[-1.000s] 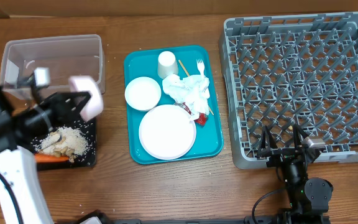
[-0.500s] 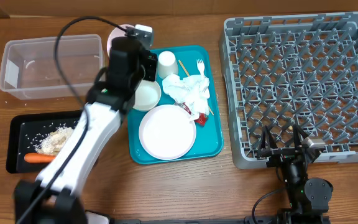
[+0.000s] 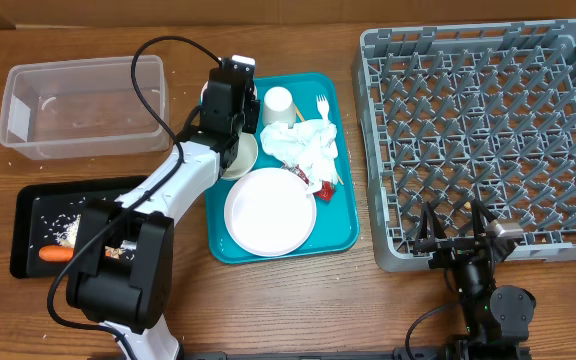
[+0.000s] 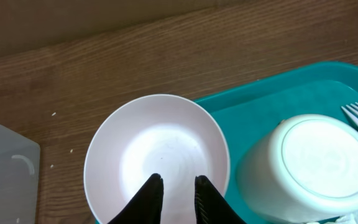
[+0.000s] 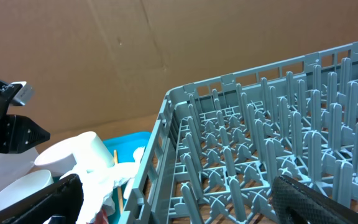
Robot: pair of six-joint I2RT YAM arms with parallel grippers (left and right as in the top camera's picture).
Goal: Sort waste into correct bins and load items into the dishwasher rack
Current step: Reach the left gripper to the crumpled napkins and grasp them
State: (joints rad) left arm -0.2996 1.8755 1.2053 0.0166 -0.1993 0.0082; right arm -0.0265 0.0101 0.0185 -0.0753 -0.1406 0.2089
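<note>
My left gripper [image 4: 178, 179] [image 3: 230, 95] hangs over the teal tray's upper left corner. Its fingers are close together on a small white bowl [image 4: 157, 143], whose inside faces the wrist camera. The second bowl [image 3: 244, 155] lies partly under the arm. An upturned white cup [image 3: 278, 103] [image 4: 316, 162], fork [image 3: 322, 105], wooden stick [image 3: 294, 108], napkin [image 3: 306, 145], red wrapper [image 3: 320, 186] and plate [image 3: 268, 212] lie on the tray. The carrot [image 3: 60, 254] and scraps [image 3: 68, 232] are in the black tray [image 3: 28, 215]. My right gripper [image 3: 458, 235] [image 5: 179, 208] is open and empty at the grey rack's [image 3: 488, 130] front edge.
The clear tub [image 3: 83, 105] stands at the back left and holds nothing large. The teal serving tray [image 3: 343, 235] sits between the bins and the rack. The left arm [image 3: 168, 180] and its cable cross from the black tray to the teal tray.
The left arm swung from the black tray, past the table behind the tub, to the teal tray's upper left corner, carrying the bowl. The right arm has not moved.
</note>
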